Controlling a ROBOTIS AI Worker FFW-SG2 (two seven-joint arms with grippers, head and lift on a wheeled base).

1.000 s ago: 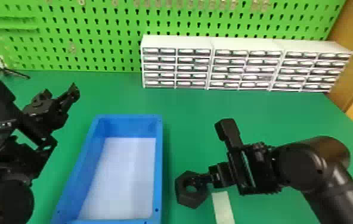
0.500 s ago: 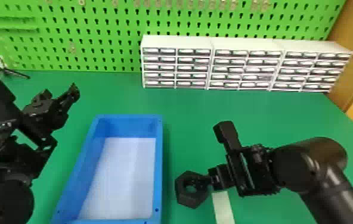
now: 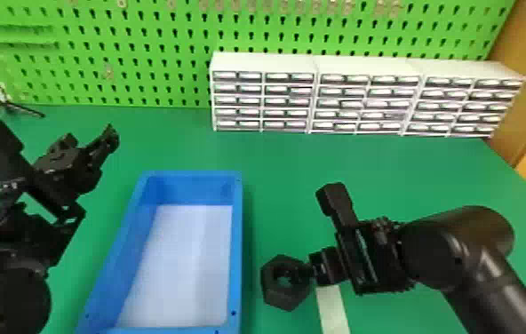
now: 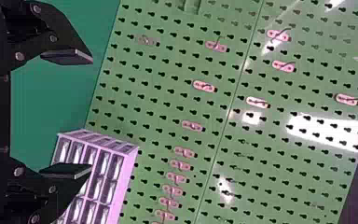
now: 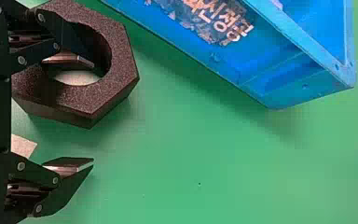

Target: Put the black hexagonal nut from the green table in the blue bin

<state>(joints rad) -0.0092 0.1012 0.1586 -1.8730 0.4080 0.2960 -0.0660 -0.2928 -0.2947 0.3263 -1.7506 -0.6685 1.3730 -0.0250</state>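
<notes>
Head view: left gripper (image 3: 89, 139) fingers spread, near blue bin (image 3: 237, 248); right gripper (image 3: 304, 274) fingers apart, 1 at hole of black hexagonal nut (image 3: 283, 300).

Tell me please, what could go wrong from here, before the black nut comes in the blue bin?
The right tool is open, with one finger at the nut's hole and the other outside. Closing would probably pinch only one side of the ring, so the nut may tilt or slip.

The blue bin has raised walls, so a nut carried too low could knock its near side.
</notes>
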